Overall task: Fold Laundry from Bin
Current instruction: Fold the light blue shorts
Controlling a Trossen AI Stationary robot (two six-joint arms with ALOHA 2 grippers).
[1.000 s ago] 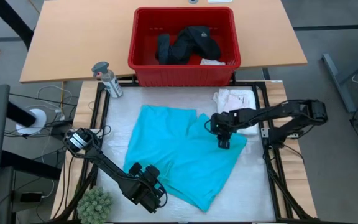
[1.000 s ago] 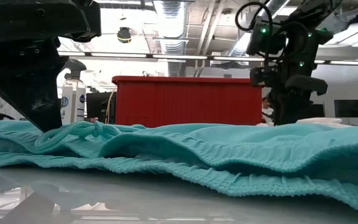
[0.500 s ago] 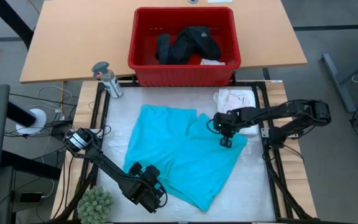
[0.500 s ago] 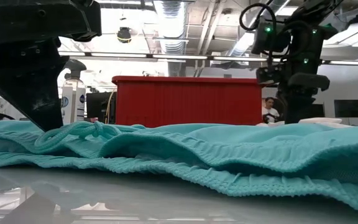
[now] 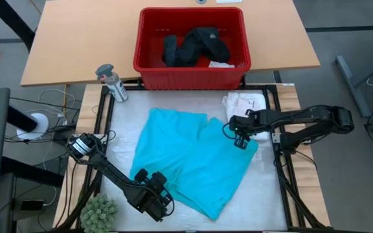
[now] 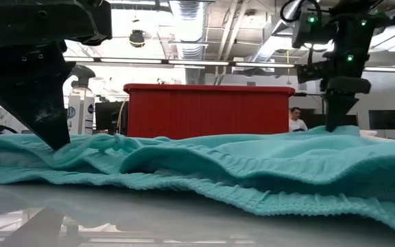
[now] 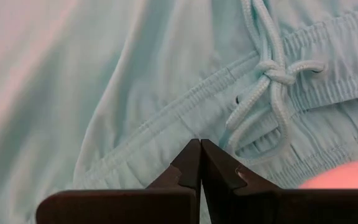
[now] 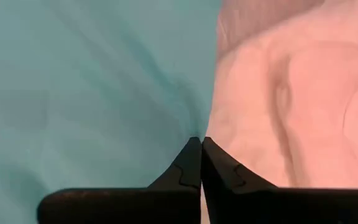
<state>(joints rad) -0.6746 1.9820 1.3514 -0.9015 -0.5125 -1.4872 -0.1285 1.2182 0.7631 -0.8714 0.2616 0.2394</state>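
- Right tool (image 5: 240, 142) is pinched together on the right edge of the turquoise soft drawstring garment (image 5: 193, 158), where it meets the white lacy top (image 5: 246, 103). Wrist view shows the fingers meeting right on that seam.
- Left tool (image 5: 155, 199) is together too, nipping the near-left waistband edge just beside the drawstring bow (image 7: 277, 73).
- Risk: I can't tell how much cloth the right pinch holds. If it's only a thin fold, I expect it to slip out once I pull.
- Risk: the pinch sits so close to the white top that it may have caught it as well; that would drag it along and undo its placement.
- Risk: both tools hold opposite edges, so pulling apart too hard could tug the waistband out of the left one.
- Garment lies spread on the white surface (image 5: 264, 200), mid-frame, skewed, with ripples and a bunched elastic waistband on the near side.
- Red perforated plastic bin (image 5: 191, 72) sits at the far edge; black clothing (image 5: 196, 44) and a small pale piece (image 5: 222, 63) are inside, so plenty of laundry left.
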